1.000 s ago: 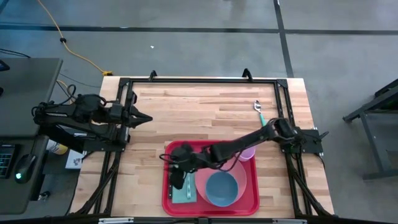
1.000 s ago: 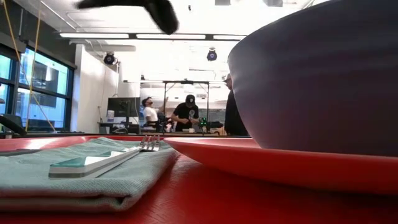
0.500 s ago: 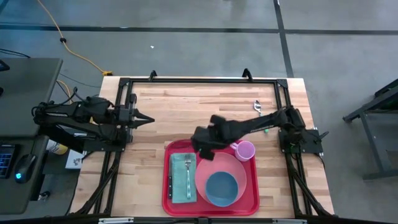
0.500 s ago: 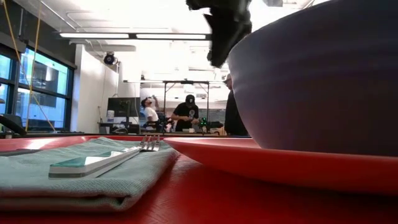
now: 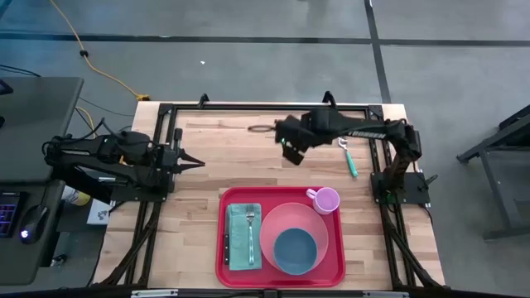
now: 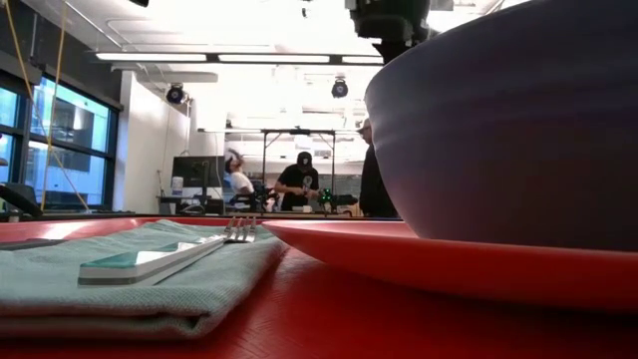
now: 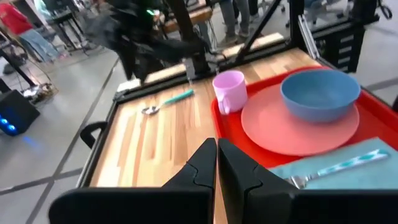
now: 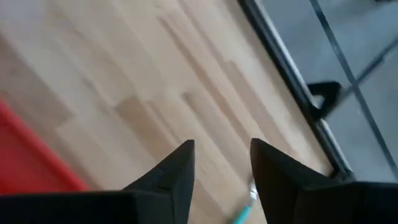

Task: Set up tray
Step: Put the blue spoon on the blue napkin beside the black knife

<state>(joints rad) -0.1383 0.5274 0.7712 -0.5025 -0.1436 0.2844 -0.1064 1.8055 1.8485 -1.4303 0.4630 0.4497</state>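
Observation:
The red tray (image 5: 224,269) lies at the table's near edge. On it rest a green napkin (image 5: 242,236) with a teal-handled fork (image 5: 250,232) on top, and a pink plate (image 5: 319,228) carrying a blue bowl (image 5: 295,249). A pink mug (image 5: 325,199) stands in the tray's far right corner. A teal-handled spoon (image 5: 349,155) lies on the bare wood beyond the tray. My right gripper (image 5: 288,151) hovers open above the far half of the table, left of the spoon, holding nothing. My left gripper (image 5: 195,161) waits shut at the table's left side.
A black metal frame (image 5: 265,108) runs along the table's far and side edges. Bare wood (image 5: 232,157) stretches between the tray and the far edge. In the low view the bowl (image 6: 518,130) and plate (image 6: 399,249) fill the near right, and people stand in the room behind.
My right gripper has left the napkin on the tray, risen, and swung toward the table's far edge and right, ending above the bare wood near the spoon. The fork stays on the napkin.

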